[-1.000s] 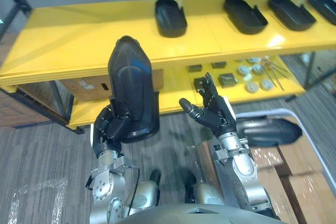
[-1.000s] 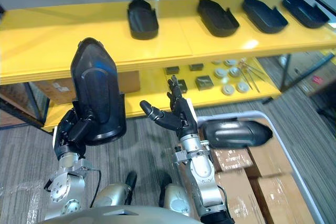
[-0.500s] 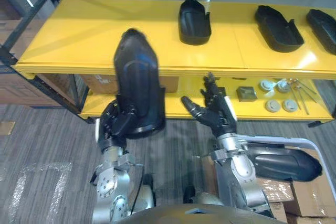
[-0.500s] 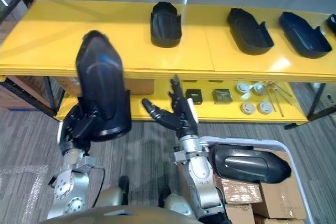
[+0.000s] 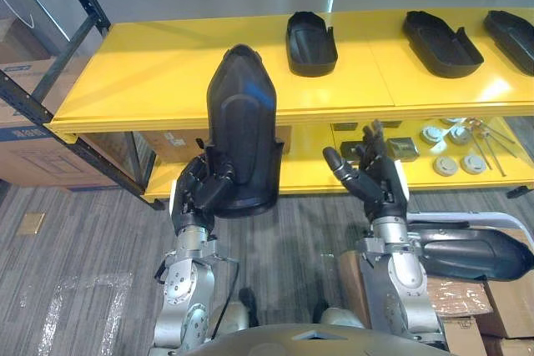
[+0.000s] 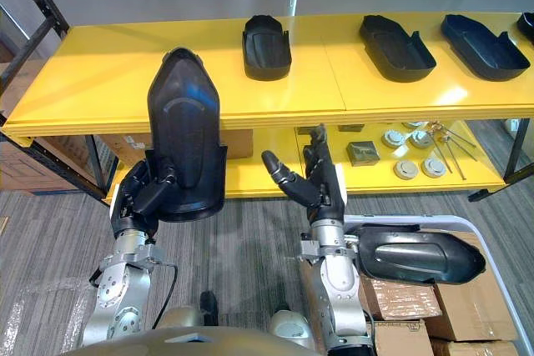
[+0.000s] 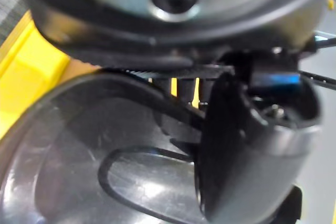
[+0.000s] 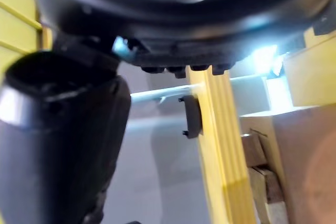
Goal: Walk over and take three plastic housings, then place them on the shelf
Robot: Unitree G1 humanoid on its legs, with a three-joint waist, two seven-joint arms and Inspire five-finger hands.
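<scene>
Three on shelf: first shelved housing (image 6: 267, 46), second shelved housing (image 6: 397, 42) and third shelved housing (image 6: 486, 44). All are black tub-shaped plastic shells, hollow side up, spaced apart in a row on the top board of the long yellow shelf (image 6: 100, 81).
Held housing: black plastic held housing (image 5: 242, 131), upright with narrow rounded end up, in front of the shelf's front edge.
Left hand: left hand (image 5: 198, 196) has fingers curled round the held housing's lower rim.
Right hand: right hand (image 5: 373, 183) has fingers straight and spread, thumb out, holding nothing, raised in front of the lower board.
Cart: white-railed cart (image 6: 417, 224) at lower right. Black cart housing (image 6: 421, 254) lies flat across brown cardboard boxes (image 6: 400, 310).
Lower board: round white discs (image 6: 406, 168), grey blocks (image 6: 363, 153), thin metal rods (image 6: 446, 135), brown carton (image 6: 238, 143).
In the way: the held housing covers a stretch of the shelf's front edge and part of the carton.
Left side: dark metal rack upright (image 5: 58, 52), a floor box (image 5: 29, 164) beside it, clear plastic film (image 5: 75, 318) on the grey carpet.
Cut off: dark shape (image 6: 529, 27) at the shelf's far right edge, too little showing to tell what it is.
Hard to make out: left wrist view shows glossy black housing surface and thumb, with the fingers hidden. Right wrist view shows the dark thumb against the yellow shelf edge.
</scene>
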